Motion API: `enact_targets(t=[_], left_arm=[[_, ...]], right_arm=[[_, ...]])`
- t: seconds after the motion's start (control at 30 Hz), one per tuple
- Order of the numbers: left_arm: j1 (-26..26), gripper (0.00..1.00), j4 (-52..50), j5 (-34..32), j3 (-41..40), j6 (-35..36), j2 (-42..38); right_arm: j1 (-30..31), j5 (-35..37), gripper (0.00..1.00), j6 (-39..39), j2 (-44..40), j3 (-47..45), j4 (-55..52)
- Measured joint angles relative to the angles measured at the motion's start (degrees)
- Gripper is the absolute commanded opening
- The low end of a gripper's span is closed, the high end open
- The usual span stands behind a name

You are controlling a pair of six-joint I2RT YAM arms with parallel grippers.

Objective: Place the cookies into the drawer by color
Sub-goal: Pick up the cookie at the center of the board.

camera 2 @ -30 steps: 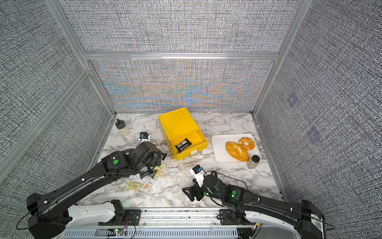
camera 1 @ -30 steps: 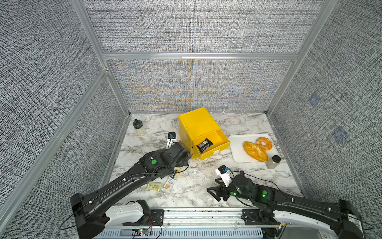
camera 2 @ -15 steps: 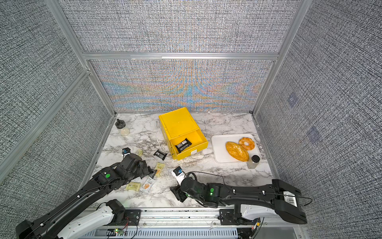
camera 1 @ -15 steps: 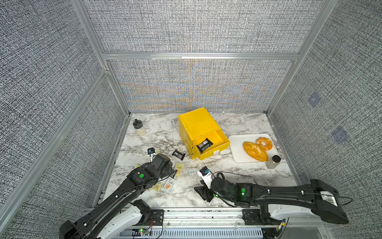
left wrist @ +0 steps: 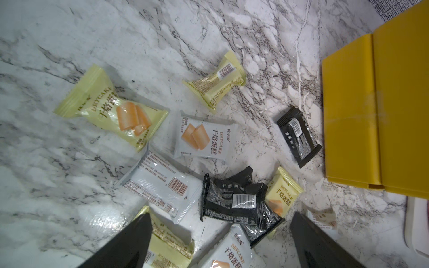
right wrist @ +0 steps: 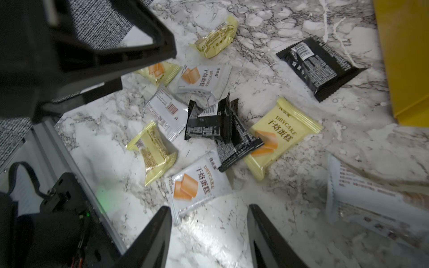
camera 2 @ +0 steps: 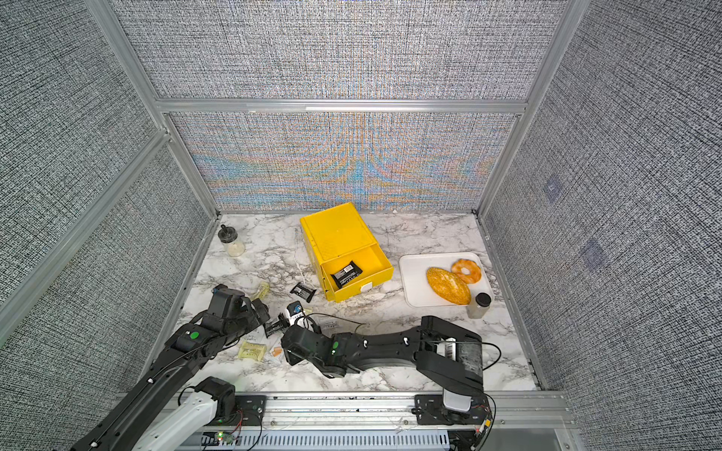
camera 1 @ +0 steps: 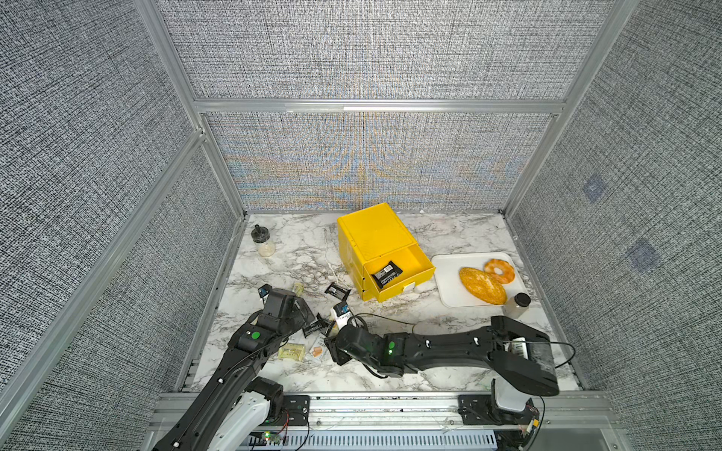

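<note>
One black cookie is in the open drawer, the other cookies lie scattered on the bench. My left hand is spread wide, right hand half spread, both empty above the pile.

Grey woven fabric panels are enclosing the cell on three sides, sitting in aluminium framing. A white marble-patterned tabletop (grey veins running through it) is catching soft glare.

Your cookies are black, pale yellow, or white with orange pictures; your desk is white marble veined grey; your drawer is bright yellow.
</note>
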Motion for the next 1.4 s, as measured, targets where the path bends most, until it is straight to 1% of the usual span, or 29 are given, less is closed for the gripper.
enact_targets(t=[0.13, 0.27, 0.4, 0.63, 0.77, 0.9, 1.0, 1.13, 1.3, 1.33, 1.4], left_arm=[[1.92, 0.99, 0.46, 1.84, -0.33, 0.87, -0.59], [2.97, 0.99, 0.79, 3.04, -0.92, 1.36, -0.72], [3.78, 0.99, 0.81, 4.22, -1.33, 1.75, -1.01], [4.96, 0.99, 0.24, 4.15, -2.21, 1.88, -4.15], [5.68, 0.99, -0.76, 2.80, -2.49, 1.27, -7.21], [6.62, 0.99, -2.89, 1.33, -2.78, 0.76, -10.29], [6.93, 0.99, -3.54, 0.98, -2.91, -0.11, -11.37], [7.04, 0.99, -4.15, 0.87, -2.95, -0.37, -11.04], [7.10, 0.99, -4.39, 0.90, -3.23, -0.50, -10.60], [7.13, 0.99, -4.39, 0.90, -3.26, -0.50, -10.60], [7.21, 0.99, -4.39, 0.94, -3.28, -0.50, -10.58]], right_arm=[[-2.84, -0.59, 0.58, 0.79, 3.65, 2.78, -0.42], [-5.20, -4.09, 0.58, 0.09, 7.37, 5.20, 0.04], [-5.09, -7.21, 0.60, -3.58, 10.14, 8.92, 0.00], [-4.09, -7.13, 0.61, -12.59, 11.98, 14.25, -2.97], [-4.94, -7.56, 0.58, -16.24, 14.51, 18.51, -5.99], [-7.13, -9.70, 0.56, -17.79, 17.14, 22.34, -8.66], [-8.98, -12.92, 0.54, -18.03, 18.32, 23.52, -9.53], [-11.28, -18.51, 0.48, -18.12, 19.76, 24.13, -9.57], [-12.24, -24.61, 0.44, -17.97, 21.22, 24.68, -9.20], [-12.28, -25.66, 0.42, -17.97, 21.55, 24.85, -8.90], [-12.46, -27.17, 0.34, -17.97, 22.21, 25.31, -8.50]])
